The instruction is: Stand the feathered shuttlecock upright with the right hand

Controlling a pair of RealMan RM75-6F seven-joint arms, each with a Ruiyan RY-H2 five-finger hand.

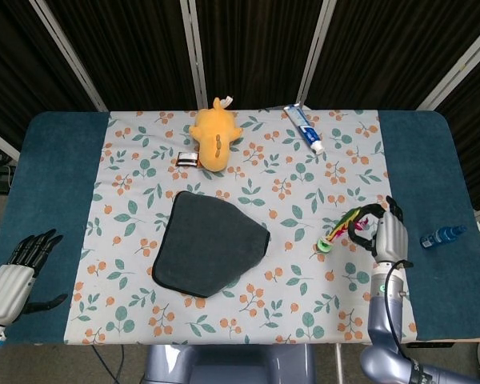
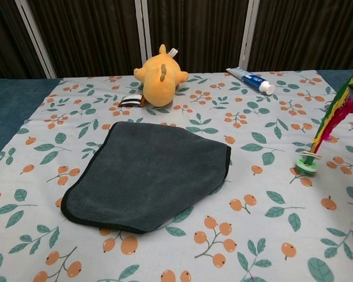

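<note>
The right robot hand (image 1: 388, 234) is pinching the feathered shuttlecock (image 1: 346, 225) by its feather tips, the base resting on the tabletop (image 1: 304, 312) beside it, leaning. Still held now, the tilted shuttlecock is not yet upright.

My head camera looks almost straight down from high above, taking in the whole desk (image 1: 56, 160) from the far edge by the dark curtain to the near edge, where my own two arms come in. My chest camera sits low at the near edge and looks down at a slant across the desk toward the far edge, much closer to the surface, so its side edges fall outside the frame. Both views share the middle of the flowered cloth (image 1: 304, 184) (image 2: 265, 235), the grey towel (image 1: 210, 244) (image 2: 150, 173) and the orange plush toy (image 1: 214, 136) (image 2: 160, 73) near the far edge.
</note>
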